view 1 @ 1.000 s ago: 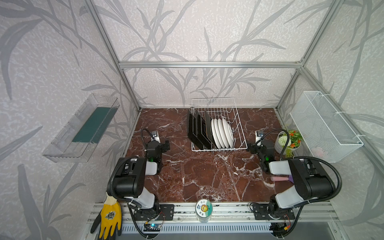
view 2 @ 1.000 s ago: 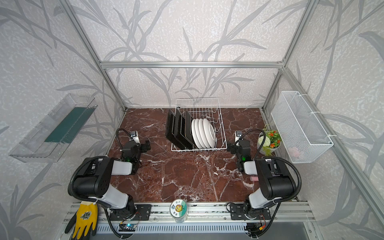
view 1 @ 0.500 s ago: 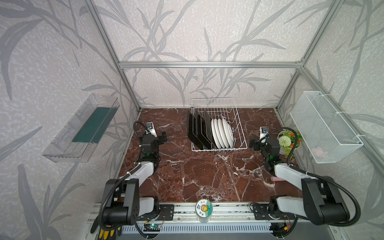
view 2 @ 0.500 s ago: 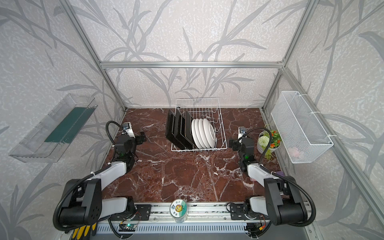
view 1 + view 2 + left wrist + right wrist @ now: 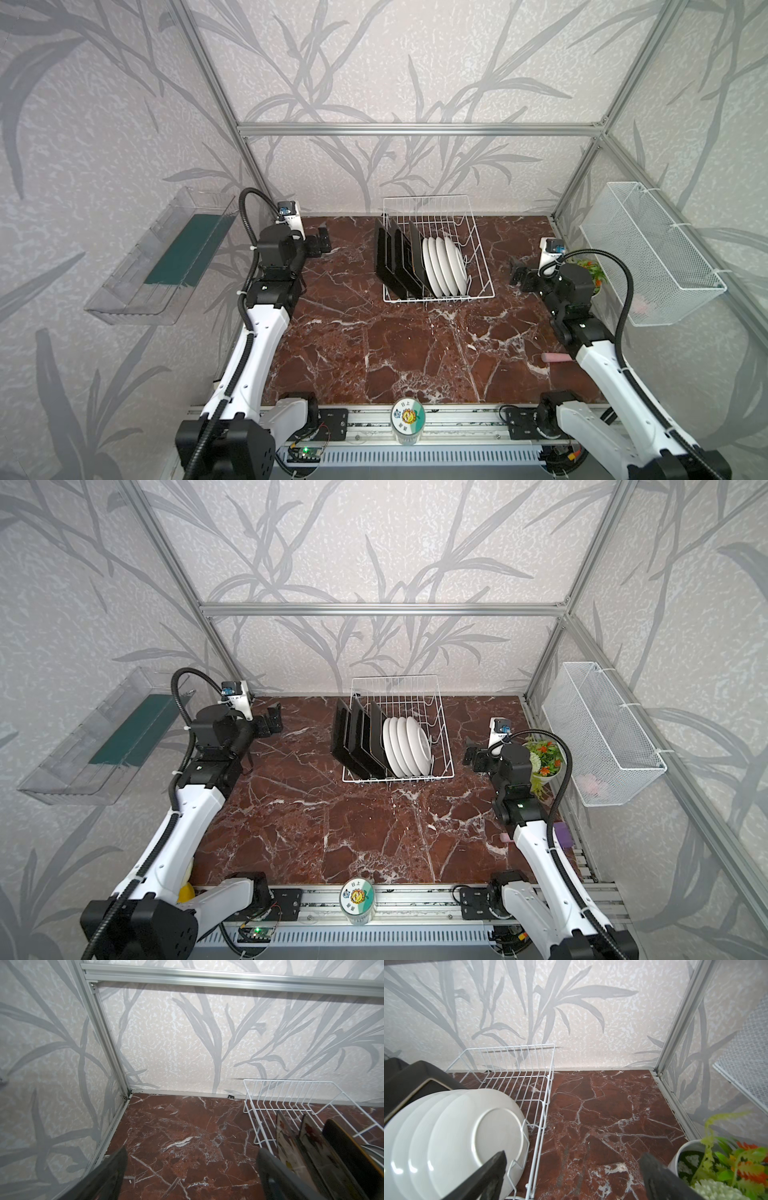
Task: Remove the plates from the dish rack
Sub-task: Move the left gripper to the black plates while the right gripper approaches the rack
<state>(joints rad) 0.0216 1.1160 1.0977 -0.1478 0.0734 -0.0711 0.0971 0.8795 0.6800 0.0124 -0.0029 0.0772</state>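
The dish rack (image 5: 428,198) sits between the two hands, each spread wide and empty. Its prongs hold black square plates (image 5: 390,257) on edge nearest the left hand (image 5: 322,245) and white round plates (image 5: 446,266) nearest the right hand (image 5: 522,277), so each hand likely takes its near stack.

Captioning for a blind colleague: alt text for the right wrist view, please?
Round white plates stand on edge in a wire dish rack on a marble table, framed by the open right hand; a potted plant sits nearby.
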